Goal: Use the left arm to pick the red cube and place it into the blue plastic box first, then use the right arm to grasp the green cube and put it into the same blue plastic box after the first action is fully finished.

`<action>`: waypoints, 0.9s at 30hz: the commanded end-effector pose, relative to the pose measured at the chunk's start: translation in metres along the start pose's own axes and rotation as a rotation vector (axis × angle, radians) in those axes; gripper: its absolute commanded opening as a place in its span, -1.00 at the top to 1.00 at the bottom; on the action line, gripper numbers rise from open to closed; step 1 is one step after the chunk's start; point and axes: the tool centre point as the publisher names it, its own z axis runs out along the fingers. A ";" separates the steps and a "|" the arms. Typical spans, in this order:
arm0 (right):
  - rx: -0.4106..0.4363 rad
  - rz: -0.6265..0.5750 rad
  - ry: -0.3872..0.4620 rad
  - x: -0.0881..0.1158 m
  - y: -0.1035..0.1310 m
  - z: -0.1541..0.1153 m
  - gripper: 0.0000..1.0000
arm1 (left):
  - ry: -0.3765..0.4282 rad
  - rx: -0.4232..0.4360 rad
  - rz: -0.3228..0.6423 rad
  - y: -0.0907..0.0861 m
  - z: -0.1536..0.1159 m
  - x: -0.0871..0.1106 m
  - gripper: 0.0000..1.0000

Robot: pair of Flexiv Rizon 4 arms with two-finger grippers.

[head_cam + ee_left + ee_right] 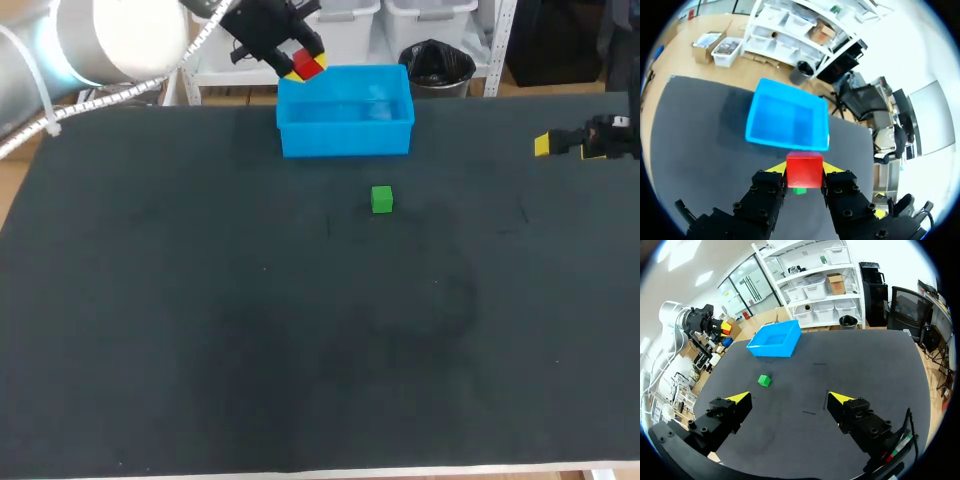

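My left gripper [305, 66] hangs over the left rim of the blue plastic box [345, 112], shut on the red cube [307, 62]. In the left wrist view the red cube [804, 169] sits clamped between the yellow-tipped fingers of the left gripper [803, 169], with the blue box [786, 122] just ahead and below, holding nothing. The green cube [381, 199] lies on the black mat in front of the box; a sliver of the green cube [799, 190] shows under the red one. My right gripper [790, 398] stands open at the table's right side, far from the green cube [764, 380].
The black mat [300, 330] covers the whole table. Short tape marks lie near the green cube. The blue box [775, 340] stands at the table's far edge.
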 end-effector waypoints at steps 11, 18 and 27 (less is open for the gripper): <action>0.003 0.001 0.001 0.000 0.001 0.000 -1.00 | 0.009 -0.002 -0.033 -0.015 0.038 -0.036 1.00; 0.003 0.001 0.001 0.000 0.001 0.000 -1.00 | -0.003 -0.029 -0.059 -0.007 0.054 -0.053 1.00; 0.003 0.001 0.001 0.000 0.001 0.000 -1.00 | 0.001 -0.075 -0.109 0.010 0.081 -0.075 1.00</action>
